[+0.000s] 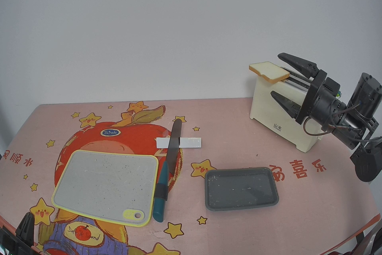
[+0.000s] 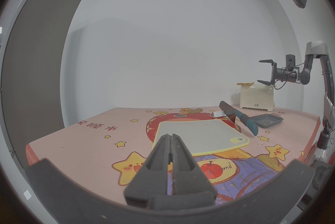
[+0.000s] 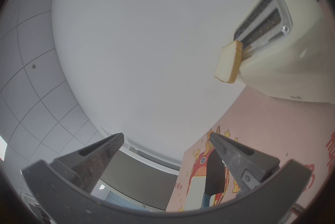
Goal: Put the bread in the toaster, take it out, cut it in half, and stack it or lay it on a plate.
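One bread slice (image 1: 269,71) lies atop one toaster (image 1: 264,109); right gripper (image 3: 165,135) gapes wide, left gripper (image 2: 171,138) closed.

- The head view looks forward and down on most of the bench (image 1: 238,116) up to the wall (image 1: 159,29), with the toaster (image 1: 274,116) at the right of the frame
- The left wrist view sits low at the bench's edge behind the left gripper (image 2: 171,138), facing across the cutting board (image 2: 199,134) to the far toaster
- The right wrist view hangs close by the toaster, rolled sideways, behind the right gripper (image 3: 165,135)
- All three share the toaster and the bread (image 1: 269,71) on it
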### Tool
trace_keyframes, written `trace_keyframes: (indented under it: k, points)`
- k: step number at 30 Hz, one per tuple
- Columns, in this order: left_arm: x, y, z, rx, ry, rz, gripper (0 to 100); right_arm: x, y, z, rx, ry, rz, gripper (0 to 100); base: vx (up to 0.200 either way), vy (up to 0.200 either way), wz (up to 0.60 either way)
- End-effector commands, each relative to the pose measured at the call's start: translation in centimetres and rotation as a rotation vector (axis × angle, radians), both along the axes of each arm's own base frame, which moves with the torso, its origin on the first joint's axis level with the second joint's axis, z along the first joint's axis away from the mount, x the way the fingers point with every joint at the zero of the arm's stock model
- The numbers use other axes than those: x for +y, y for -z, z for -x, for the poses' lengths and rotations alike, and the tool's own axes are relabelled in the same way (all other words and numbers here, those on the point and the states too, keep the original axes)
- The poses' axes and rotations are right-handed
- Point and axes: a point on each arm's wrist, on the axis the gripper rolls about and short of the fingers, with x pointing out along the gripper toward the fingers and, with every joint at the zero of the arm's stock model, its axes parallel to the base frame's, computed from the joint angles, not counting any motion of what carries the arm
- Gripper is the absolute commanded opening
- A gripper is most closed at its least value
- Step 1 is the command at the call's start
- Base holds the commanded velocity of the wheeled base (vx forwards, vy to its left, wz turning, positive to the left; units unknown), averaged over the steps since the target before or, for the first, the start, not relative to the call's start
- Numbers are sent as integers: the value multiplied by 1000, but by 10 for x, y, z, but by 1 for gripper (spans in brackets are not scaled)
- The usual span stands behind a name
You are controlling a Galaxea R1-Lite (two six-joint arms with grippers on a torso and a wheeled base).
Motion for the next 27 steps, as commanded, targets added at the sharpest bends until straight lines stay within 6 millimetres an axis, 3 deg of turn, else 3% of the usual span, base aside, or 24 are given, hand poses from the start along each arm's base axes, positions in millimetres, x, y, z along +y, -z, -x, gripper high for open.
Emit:
trace_keyframes:
  k: [1, 7, 16, 27]
  points:
    - [0, 5, 0, 1, 1, 0, 0, 5, 13, -14, 38, 5, 9, 100, 0, 0, 0]
    - [0, 5, 0, 1, 0, 0, 0, 11, 2, -23, 59, 71, -94, 100, 0, 0, 0]
    - [0, 5, 0, 1, 0, 0, 0, 16, 8, -26, 93, 89, -96, 100, 0, 0, 0]
    - [0, 5, 0, 1, 1, 0, 0, 15, -3, -36, 151, 143, -184, 100, 0, 0, 0]
